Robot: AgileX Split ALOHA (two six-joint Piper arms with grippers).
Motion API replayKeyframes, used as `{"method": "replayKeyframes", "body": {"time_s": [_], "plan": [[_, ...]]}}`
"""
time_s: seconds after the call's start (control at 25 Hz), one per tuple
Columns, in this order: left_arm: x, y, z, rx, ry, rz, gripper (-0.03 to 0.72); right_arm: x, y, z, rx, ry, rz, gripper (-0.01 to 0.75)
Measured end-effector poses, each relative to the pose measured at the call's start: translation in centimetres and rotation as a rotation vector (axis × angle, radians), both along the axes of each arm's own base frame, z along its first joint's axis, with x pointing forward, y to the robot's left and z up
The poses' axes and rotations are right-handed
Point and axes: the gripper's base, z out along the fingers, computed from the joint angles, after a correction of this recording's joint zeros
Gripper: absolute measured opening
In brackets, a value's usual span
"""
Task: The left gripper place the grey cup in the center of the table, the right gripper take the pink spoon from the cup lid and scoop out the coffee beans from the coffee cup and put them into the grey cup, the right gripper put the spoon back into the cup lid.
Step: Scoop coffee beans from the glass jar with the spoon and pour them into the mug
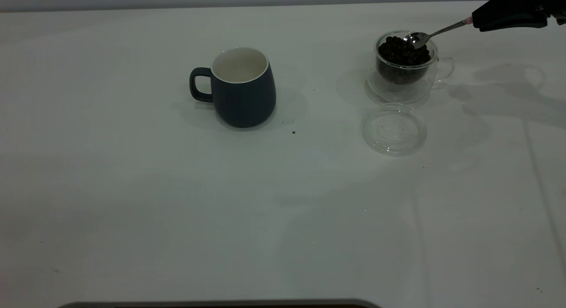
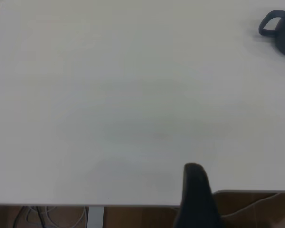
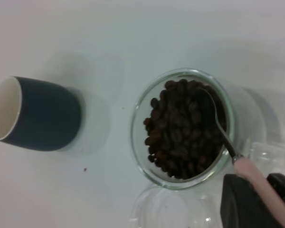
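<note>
The grey cup point(image 1: 242, 88) stands upright near the table's middle, handle toward the left; it also shows in the left wrist view point(image 2: 281, 29) and the right wrist view point(image 3: 38, 114). The coffee cup point(image 1: 404, 67) holds a heap of coffee beans point(image 1: 402, 51). My right gripper point(image 1: 479, 21) is shut on the pink spoon point(image 1: 435, 33); the spoon's bowl rests at the top of the beans, as the right wrist view point(image 3: 218, 121) shows. The cup lid point(image 1: 393, 129) lies empty in front of the coffee cup. My left gripper shows only as one black finger point(image 2: 195, 194) over the table's edge.
A few dark specks point(image 1: 293, 132) lie on the white table point(image 1: 132, 188) near the grey cup. The table edge and cables show in the left wrist view point(image 2: 133, 211).
</note>
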Motion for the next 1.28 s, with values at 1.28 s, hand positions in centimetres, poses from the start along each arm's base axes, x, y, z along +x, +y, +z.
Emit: {"method": "replayKeyframes", "body": {"time_s": [1.28], "plan": [[0.0, 0.0, 0.0, 0.001, 0.000, -0.001, 0.567, -1.2, -0.6, -2.0, 0.208, 0.262, -0.112, 0.094]]}}
